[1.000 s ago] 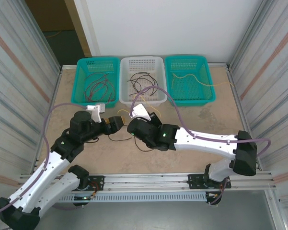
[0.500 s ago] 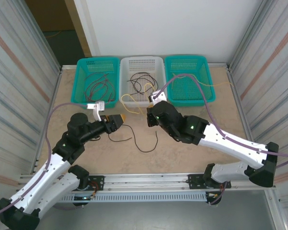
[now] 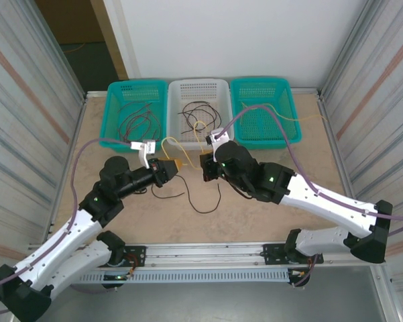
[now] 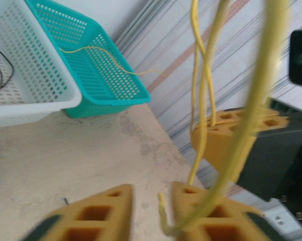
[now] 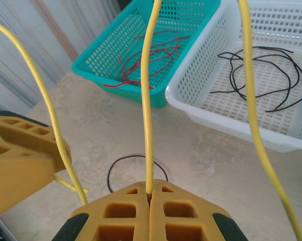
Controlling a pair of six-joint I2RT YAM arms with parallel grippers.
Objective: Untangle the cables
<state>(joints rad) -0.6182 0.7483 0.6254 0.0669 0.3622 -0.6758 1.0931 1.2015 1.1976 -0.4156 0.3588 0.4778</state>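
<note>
**Right fingers**: pressed flat together, pinching the yellow cable. The cable rises straight out of the seam.

**Left fingers**: facing the right fingers, just apart from them, above the bench.
- Close together, with a narrow gap showing in the left wrist view.
- The yellow cable's free end hangs in that gap against one pad.
- It is not pinched yet.

**Yellow cable:** arches in loops above and beyond both sets of fingers, off the bench.

**Dark cable**: loose on the bench, below both sets of fingers, on their base side.

**Beyond the fingers**, three baskets in a row:
- Teal basket past the left fingers, holding red cables.
- White basket straight ahead of the gap between the two sets, holding dark cables.
- Second teal basket past the right fingers, holding a second yellow cable.
</note>
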